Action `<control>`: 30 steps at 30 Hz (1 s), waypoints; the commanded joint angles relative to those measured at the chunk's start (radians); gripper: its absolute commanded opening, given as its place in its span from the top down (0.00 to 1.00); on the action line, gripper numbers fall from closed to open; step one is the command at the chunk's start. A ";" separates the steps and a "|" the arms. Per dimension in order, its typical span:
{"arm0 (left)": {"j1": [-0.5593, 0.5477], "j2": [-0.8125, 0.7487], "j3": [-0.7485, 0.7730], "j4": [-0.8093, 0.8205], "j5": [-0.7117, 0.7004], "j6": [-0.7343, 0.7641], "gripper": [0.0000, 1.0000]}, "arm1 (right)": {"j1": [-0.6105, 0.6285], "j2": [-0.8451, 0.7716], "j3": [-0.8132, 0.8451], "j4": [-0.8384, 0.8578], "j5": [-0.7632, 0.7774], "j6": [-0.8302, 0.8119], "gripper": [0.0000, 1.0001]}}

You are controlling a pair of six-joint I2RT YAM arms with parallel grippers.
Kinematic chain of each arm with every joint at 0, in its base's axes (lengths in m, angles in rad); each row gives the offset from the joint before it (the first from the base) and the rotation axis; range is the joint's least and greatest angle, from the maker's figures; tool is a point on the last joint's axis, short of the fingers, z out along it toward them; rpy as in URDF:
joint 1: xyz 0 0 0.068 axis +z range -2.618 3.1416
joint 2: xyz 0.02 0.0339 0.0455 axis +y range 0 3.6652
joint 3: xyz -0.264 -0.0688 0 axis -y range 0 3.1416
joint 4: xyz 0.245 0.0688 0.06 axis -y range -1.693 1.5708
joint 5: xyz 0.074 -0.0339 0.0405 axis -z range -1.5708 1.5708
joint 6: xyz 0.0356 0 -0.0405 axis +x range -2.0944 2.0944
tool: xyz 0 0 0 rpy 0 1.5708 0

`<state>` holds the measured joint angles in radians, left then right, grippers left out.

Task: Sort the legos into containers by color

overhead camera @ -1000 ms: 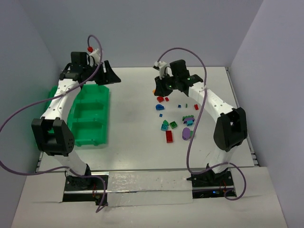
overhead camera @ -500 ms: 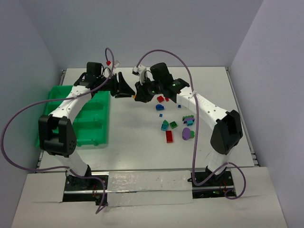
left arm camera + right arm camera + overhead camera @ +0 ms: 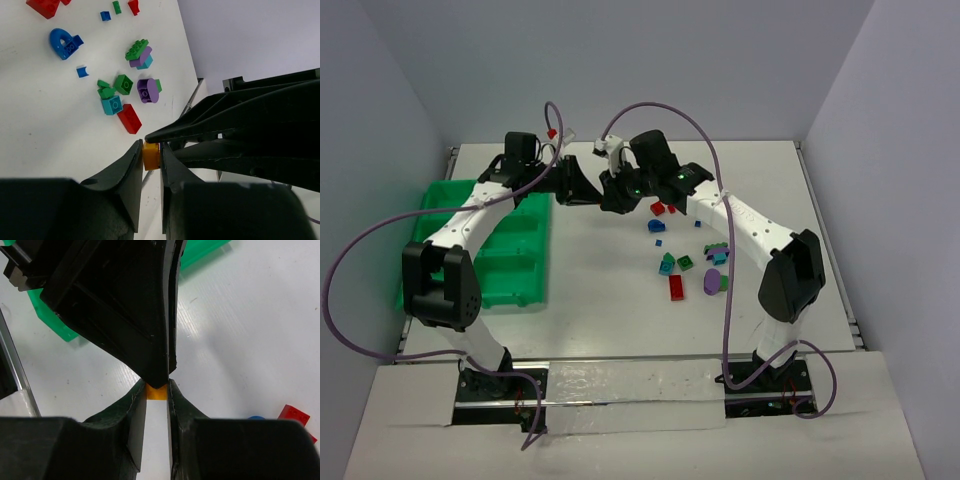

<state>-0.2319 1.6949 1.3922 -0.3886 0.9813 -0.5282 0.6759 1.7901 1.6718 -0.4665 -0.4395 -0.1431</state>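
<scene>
Comparing w/ the shot one sec ago, we see a big change. Back then the left pincer (image 3: 151, 167) hung over the far end of the green tray (image 3: 520, 300). The right pincer (image 3: 157, 405) was over by the loose bricks (image 3: 685, 262), well apart from it. Half a sec ago the two had already met mid-table. Since then we note only a slight closing-in: tips are now nose to nose above the white table (image 3: 610, 310), between tray and loose bricks.

Both pincers are at a narrow gap, and both have the same orange brick (image 3: 151, 156) between their fingertips. In the left wrist view it fills the slot at the left tips, touching both fingers. The right pincer's fingers come in from the right and meet it at its top edge. The right wrist view gives the same thing mirrored (brick across the right tips, left pincer's point on it from above). So the orange brick is off the table, pinched by both.

The other pieces lie where they were, right of the meeting point: a red brick (image 3: 676, 288), a purple piece (image 3: 711, 283), plus blue, teal & green ones near them.
</scene>
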 commanded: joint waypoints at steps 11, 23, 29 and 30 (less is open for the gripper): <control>0.221 -0.056 0.091 -0.131 -0.113 0.192 1.00 | -0.044 -0.040 -0.018 0.066 0.029 0.045 0.02; 0.516 0.006 0.267 -0.181 -0.881 0.535 1.00 | -0.217 0.025 -0.072 0.006 0.203 0.062 0.00; 0.531 0.127 0.331 -0.156 -0.982 0.588 1.00 | -0.269 0.080 -0.041 -0.013 0.296 0.063 0.00; 0.531 0.138 0.333 -0.159 -1.009 0.587 1.00 | -0.275 0.102 -0.033 -0.022 0.305 0.065 0.00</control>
<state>0.2920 1.7744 1.6697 -0.5713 0.1068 0.0040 0.4164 1.8409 1.5861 -0.4606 -0.2165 -0.0929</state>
